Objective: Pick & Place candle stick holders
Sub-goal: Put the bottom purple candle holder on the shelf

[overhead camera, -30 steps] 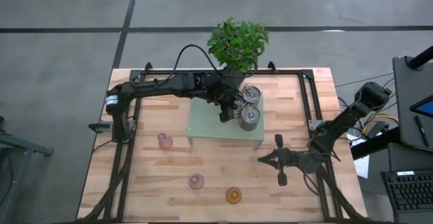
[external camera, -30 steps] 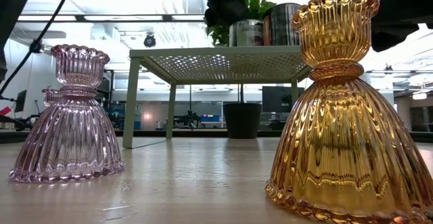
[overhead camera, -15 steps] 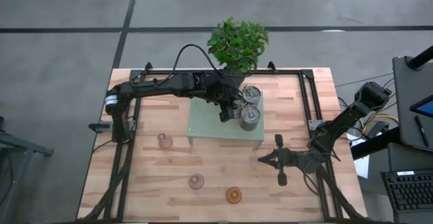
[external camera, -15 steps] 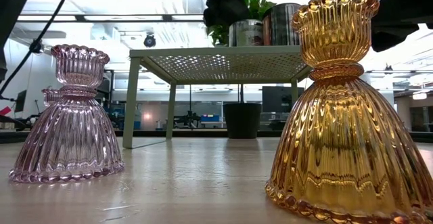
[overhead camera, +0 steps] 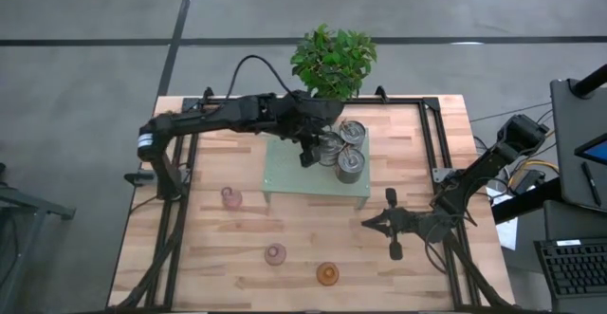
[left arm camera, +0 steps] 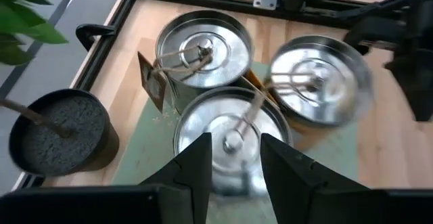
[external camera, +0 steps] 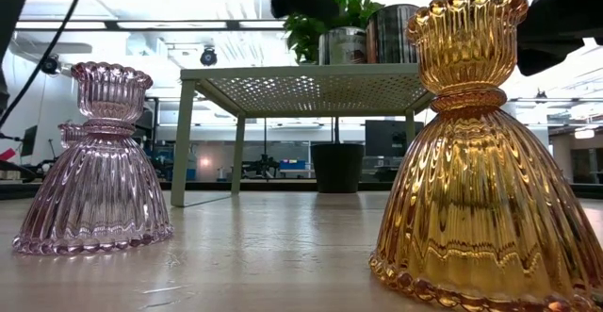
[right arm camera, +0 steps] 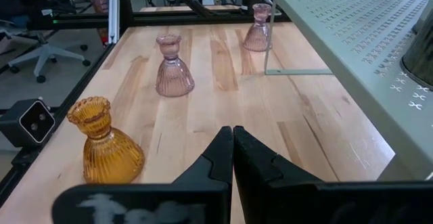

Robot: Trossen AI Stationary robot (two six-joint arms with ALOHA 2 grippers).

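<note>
1. Far left of the worktop [overhead camera: 417, 134]: one pink holder [overhead camera: 230, 197] stands near the front-left leg of the green shelf [overhead camera: 285, 176]. Untouched.
2. Front centre-left: 2nd pink holder [overhead camera: 275, 254], amber holder [overhead camera: 327, 274] just to its right. Both upright, apart from each other.
3. Left gripper [overhead camera: 313, 153] hangs over the shelf, fingers [left arm camera: 196, 166] parted and empty, directly above the nearest silver holder [left arm camera: 230, 132]. Three silver holders [overhead camera: 346, 148] sit packed together on the shelf's back right, plant [overhead camera: 332, 60] just behind.
4. Risk, imo: the holders touch or nearly touch, so any sideways drift of the fingers could bump a neighbour, tip it or shove it toward the shelf edge. Loose tag and string on one [left arm camera: 152, 82] could snag too.
5. Right gripper [overhead camera: 391, 224] waits low over the worktop, right of the glass ones, fingers [right arm camera: 223, 153] pressed together on nothing.
6. Three glass holders not on the shelf; roughly half done, I reckon.
</note>
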